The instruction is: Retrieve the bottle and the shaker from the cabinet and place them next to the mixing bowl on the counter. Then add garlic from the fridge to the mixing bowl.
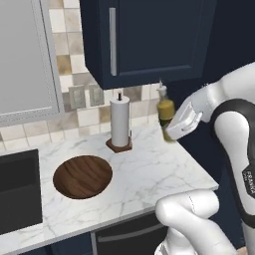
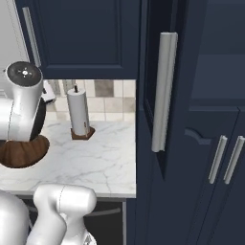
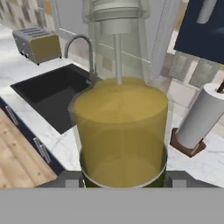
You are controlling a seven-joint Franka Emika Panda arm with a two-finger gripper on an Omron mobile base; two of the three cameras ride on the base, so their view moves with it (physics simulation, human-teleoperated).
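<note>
My gripper (image 1: 168,130) is shut on the bottle (image 1: 166,110), an olive-yellow one with a thin pour spout, held upright in the air over the back right corner of the counter (image 1: 149,169). In the hand view the bottle (image 3: 120,131) stands large between my fingertips (image 3: 69,180). The mixing bowl (image 1: 82,176), wide and dark brown, rests on the counter well to the left of the bottle. From the right base view my arm covers part of the bowl (image 2: 21,153). The shaker, garlic and fridge are out of view.
A white paper-towel roll (image 1: 120,122) stands on a brown base between bowl and bottle. The black sink (image 1: 17,191) lies left of the bowl, with a toaster (image 3: 39,43) beyond it. A navy upper cabinet (image 1: 144,40) hangs overhead; a separate tall cabinet's open door (image 2: 153,95) juts out at right.
</note>
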